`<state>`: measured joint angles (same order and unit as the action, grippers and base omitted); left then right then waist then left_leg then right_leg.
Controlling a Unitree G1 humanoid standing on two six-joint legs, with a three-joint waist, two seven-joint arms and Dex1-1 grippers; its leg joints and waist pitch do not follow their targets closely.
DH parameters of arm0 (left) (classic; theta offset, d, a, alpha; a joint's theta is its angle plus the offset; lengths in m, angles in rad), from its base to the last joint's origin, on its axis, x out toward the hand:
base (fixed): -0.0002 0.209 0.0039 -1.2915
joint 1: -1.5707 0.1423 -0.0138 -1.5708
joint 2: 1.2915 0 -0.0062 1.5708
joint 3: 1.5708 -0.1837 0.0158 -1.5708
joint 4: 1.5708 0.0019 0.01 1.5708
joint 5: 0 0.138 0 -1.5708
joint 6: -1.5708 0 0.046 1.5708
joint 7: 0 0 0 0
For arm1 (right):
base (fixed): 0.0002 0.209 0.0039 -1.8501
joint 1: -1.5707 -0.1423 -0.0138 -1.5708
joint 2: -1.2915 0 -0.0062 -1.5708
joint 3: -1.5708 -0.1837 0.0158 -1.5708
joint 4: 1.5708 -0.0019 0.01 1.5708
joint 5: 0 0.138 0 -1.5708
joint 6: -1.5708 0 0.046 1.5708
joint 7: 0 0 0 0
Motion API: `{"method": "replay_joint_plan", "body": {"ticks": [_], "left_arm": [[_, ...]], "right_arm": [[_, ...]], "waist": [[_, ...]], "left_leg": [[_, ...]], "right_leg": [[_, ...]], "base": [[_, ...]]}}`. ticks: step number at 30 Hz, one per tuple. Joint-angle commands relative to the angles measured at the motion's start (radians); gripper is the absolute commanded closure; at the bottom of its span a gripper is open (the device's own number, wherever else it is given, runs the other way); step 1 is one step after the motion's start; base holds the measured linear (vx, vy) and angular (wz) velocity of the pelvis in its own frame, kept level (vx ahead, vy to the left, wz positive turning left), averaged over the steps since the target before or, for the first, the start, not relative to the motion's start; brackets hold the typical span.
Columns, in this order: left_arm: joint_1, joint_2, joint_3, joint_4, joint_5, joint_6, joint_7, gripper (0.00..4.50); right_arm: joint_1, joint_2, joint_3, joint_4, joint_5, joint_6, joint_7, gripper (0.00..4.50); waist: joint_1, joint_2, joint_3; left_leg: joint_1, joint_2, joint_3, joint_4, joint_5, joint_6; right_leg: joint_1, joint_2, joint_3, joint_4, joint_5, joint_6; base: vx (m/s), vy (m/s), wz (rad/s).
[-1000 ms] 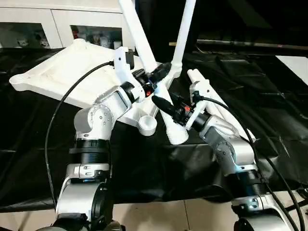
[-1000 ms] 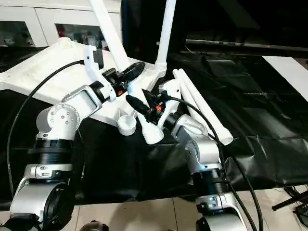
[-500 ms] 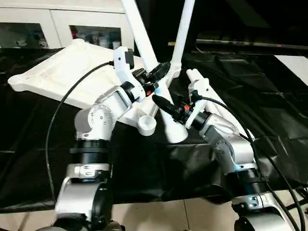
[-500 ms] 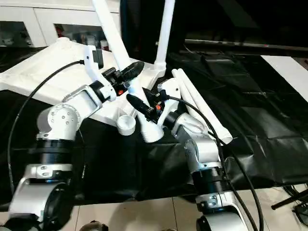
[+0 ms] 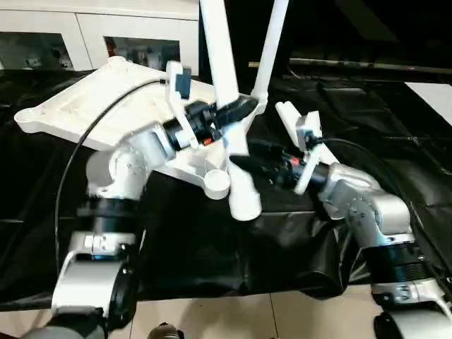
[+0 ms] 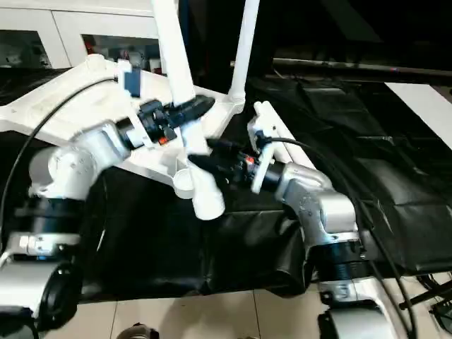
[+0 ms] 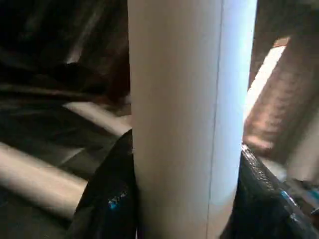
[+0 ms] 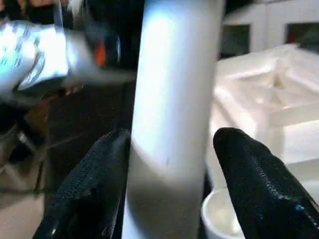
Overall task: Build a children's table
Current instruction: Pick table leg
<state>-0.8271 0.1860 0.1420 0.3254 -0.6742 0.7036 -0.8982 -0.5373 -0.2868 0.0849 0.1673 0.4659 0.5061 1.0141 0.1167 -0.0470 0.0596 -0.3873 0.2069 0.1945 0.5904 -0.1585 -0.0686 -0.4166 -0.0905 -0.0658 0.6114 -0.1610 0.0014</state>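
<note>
The children's table lies as a white tabletop (image 5: pixel 92 99) upside down on the black cover, its near corner raised. One white leg (image 5: pixel 268 42) stands in a far corner socket. My left gripper (image 5: pixel 239 111) is shut on a second leg (image 5: pixel 220 63), which stands almost upright with its lower end (image 5: pixel 244 205) just beside the empty near socket (image 5: pixel 217 183). In the left wrist view both fingers (image 7: pixel 107 199) press the tube (image 7: pixel 179 124). My right gripper (image 5: pixel 244 157) is lower on the same leg, its fingers (image 8: pixel 249 184) open either side of it (image 8: pixel 169 124) with a thin gap.
Loose white legs (image 5: pixel 286 113) lie on the black cover (image 5: pixel 395 141) right of the tabletop, behind my right arm. A white cabinet with glass doors (image 5: pixel 106 35) stands behind the work table. Tiled floor (image 5: pixel 212 318) shows at the table's near edge.
The held leg has swung from a lean to almost upright, its lower end moving toward the near socket. My right gripper's fingers have spread apart on it and that forearm has swung out to the right.
</note>
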Motion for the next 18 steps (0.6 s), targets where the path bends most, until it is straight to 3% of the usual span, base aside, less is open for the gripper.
{"method": "replay_joint_plan", "body": {"ticks": [1,2,3,4,9,15,18], "left_arm": [[-0.03,-0.003,0.018,-0.037,-0.045,0.018,-0.045,2.69],[-0.03,-0.006,0.021,-0.04,-0.05,0.018,-0.048,2.69],[-0.031,-0.009,0.023,-0.042,-0.055,0.019,-0.049,2.69],[-0.03,-0.01,0.023,-0.043,-0.057,0.019,-0.05,2.69],[-0.018,-0.007,0.009,-0.039,-0.043,0.005,-0.046,2.69],[-0.016,-0.004,0.019,-0.024,-0.023,-0.016,-0.011,2.7],[-0.018,-0.013,0.027,-0.005,-0.002,-0.031,0.045,2.0]], "right_arm": [[0.016,-0.016,0.02,-0.016,-0.018,0.016,0.018,1.55],[0.017,-0.016,0.023,-0.015,-0.021,0.017,0.017,1.55],[0.017,-0.015,0.026,-0.014,-0.023,0.019,0.015,1.55],[0.017,-0.014,0.028,-0.012,-0.025,0.022,0.011,1.83],[0.006,0.004,0.033,0.017,-0.037,0.016,-0.01,2.25],[-0.003,0.017,0.03,0.035,-0.053,-0.009,-0.056,2.52],[-0.005,0.034,0.029,0.056,-0.086,-0.038,-0.112,2.55]], "waist": [[0.003,0.002,-0.073],[0.003,0.002,-0.074],[0.002,-0.005,-0.073],[0.003,-0.003,-0.073],[0.003,-0.002,-0.073],[0.004,-0.004,-0.075],[0.003,-0.005,-0.075]], "left_leg": [[0.021,0.019,-0.01,-0.068,-0.213,-0.011],[0.021,0.019,-0.01,-0.066,-0.213,-0.011],[0.021,0.019,-0.01,-0.067,-0.214,-0.01],[0.021,0.018,-0.01,-0.067,-0.215,-0.01],[0.021,0.02,-0.012,-0.068,-0.216,-0.015],[0.02,0.02,-0.011,-0.067,-0.198,-0.013],[0.02,0.02,-0.011,-0.067,-0.191,-0.021]], "right_leg": [[0.057,-0.049,0.037,-0.066,-0.22,-0.192],[0.056,-0.049,0.037,-0.066,-0.22,-0.192],[0.056,-0.049,0.036,-0.068,-0.229,-0.191],[0.056,-0.05,0.036,-0.067,-0.236,-0.19],[0.054,-0.05,0.036,-0.069,-0.256,-0.175],[0.055,-0.049,0.036,-0.065,-0.223,-0.182],[0.053,-0.049,0.037,-0.063,-0.214,-0.179]], "base": [[0.0,0.0,0.0],[0.0,0.0,0.0],[0.0,0.0,0.0],[0.0,0.0,0.0],[0.0,0.0,0.0],[0.0,0.0,0.0],[0.0,0.0,0.0]]}}
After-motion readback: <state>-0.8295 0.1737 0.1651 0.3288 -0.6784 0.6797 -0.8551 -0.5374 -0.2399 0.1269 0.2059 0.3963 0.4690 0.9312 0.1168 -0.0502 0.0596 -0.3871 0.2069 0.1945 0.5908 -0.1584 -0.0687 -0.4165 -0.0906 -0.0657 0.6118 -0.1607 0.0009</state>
